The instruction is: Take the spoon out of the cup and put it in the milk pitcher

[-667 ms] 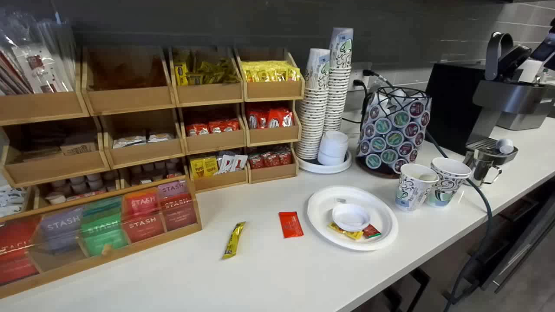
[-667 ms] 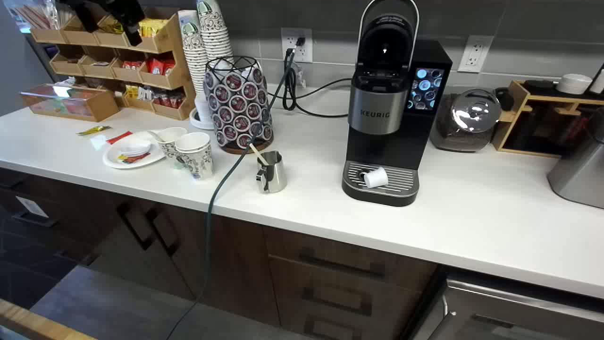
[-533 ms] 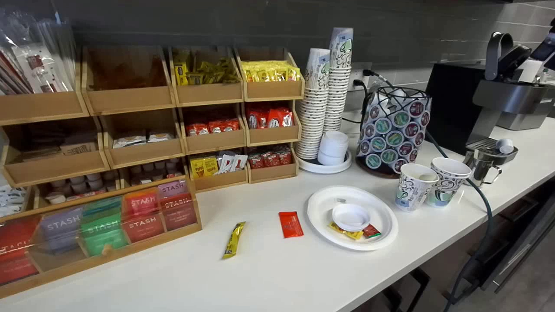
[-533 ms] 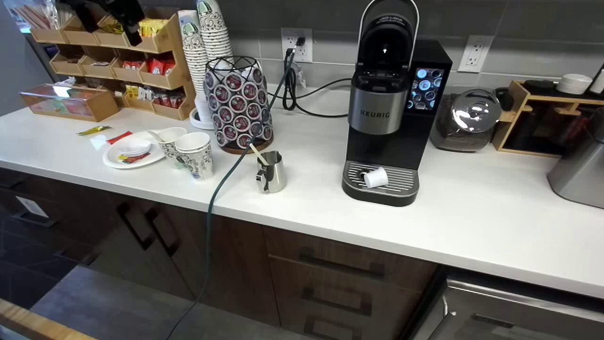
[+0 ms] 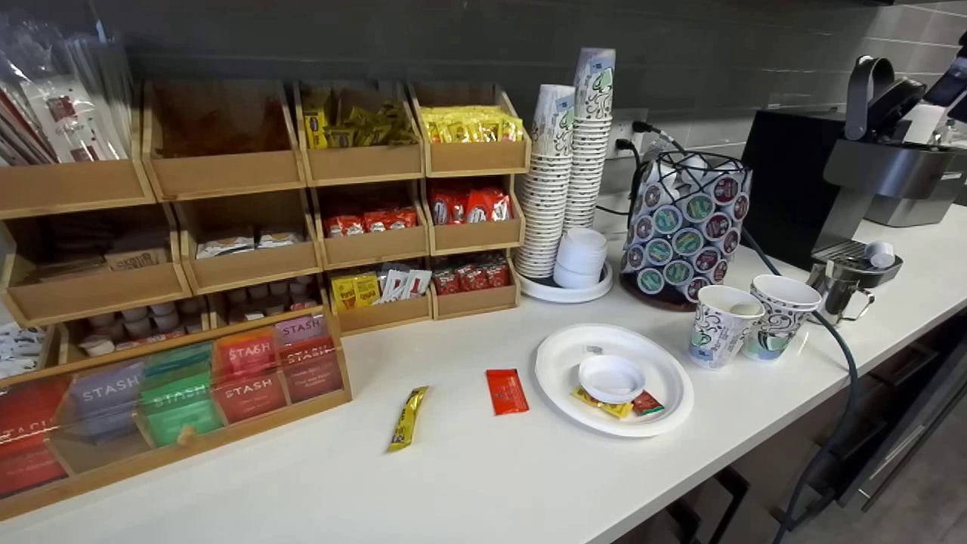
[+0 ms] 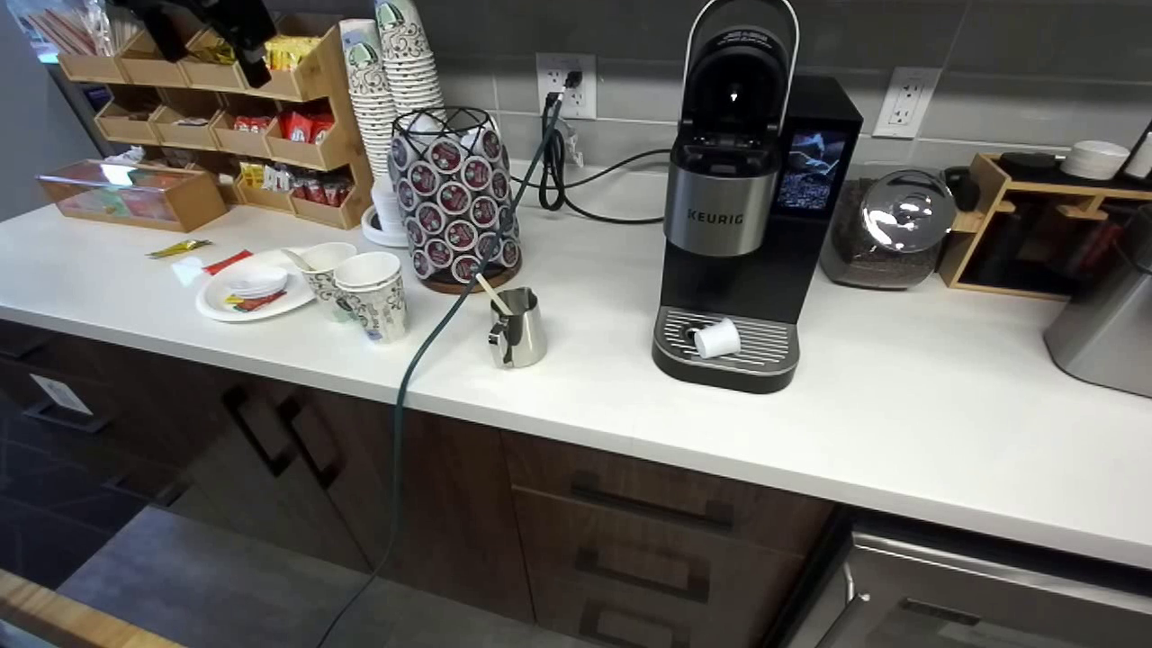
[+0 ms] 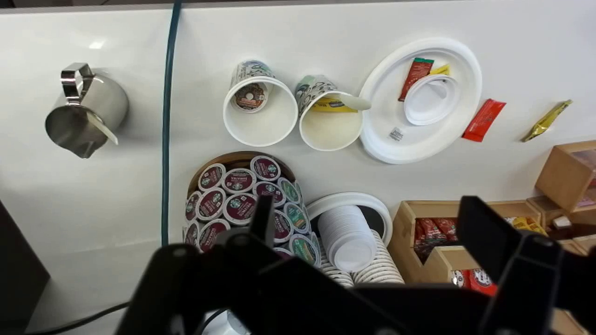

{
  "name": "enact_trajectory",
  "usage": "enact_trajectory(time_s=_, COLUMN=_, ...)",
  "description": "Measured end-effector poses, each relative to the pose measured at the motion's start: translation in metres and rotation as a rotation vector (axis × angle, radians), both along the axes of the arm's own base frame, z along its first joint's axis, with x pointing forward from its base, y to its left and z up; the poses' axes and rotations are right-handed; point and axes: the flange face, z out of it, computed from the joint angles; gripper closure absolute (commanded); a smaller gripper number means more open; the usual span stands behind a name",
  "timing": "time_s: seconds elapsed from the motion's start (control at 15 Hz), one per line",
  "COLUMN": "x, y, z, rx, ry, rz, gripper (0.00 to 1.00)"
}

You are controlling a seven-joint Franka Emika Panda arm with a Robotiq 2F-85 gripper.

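The cup (image 7: 313,90), white with a bluish-green pattern, stands beside the plate. It also shows in both exterior views (image 5: 712,332) (image 6: 322,286). A pale spoon (image 7: 355,101) leans in it and sticks out over its rim, with a yellow packet inside. The milk pitcher (image 7: 109,102), a silver metal jug with a side handle, stands apart beyond the cable, also in both exterior views (image 5: 835,298) (image 6: 526,335). A pale stick (image 7: 101,126) leans in it. My gripper (image 7: 365,204) is open and empty, raised in front of the shelves in an exterior view (image 6: 214,65).
Another patterned cup (image 7: 260,118) with a pod inside stands against the spoon's cup. A white plate (image 7: 379,135) holds a bowl and packets. A cable (image 7: 168,121) crosses between cups and pitcher. A pod rack (image 7: 238,186), cup stacks (image 5: 544,204) and coffee machine (image 6: 720,211) stand behind.
The picture on the coffee machine's screen has changed. My gripper and the objects on the counter have not visibly moved.
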Motion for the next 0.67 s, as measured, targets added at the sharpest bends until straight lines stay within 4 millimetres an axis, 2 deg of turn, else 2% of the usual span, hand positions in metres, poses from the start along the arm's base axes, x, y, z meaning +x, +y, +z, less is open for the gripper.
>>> enact_trajectory(time_s=0.2, x=0.001, y=-0.001, z=0.0, rx=-0.003, ry=0.0, rz=-0.003, gripper=0.0)
enact_trajectory(time_s=0.4, x=0.015, y=-0.002, z=-0.007, rx=0.01, ry=0.024, rz=0.009, gripper=0.0)
enact_trajectory(time_s=0.53, x=0.03, y=0.002, z=-0.027, rx=0.054, ry=0.071, rz=0.054, gripper=0.0)
enact_trajectory(time_s=0.67, x=0.045, y=0.01, z=-0.06, rx=0.091, ry=0.118, rz=0.138, gripper=0.0)
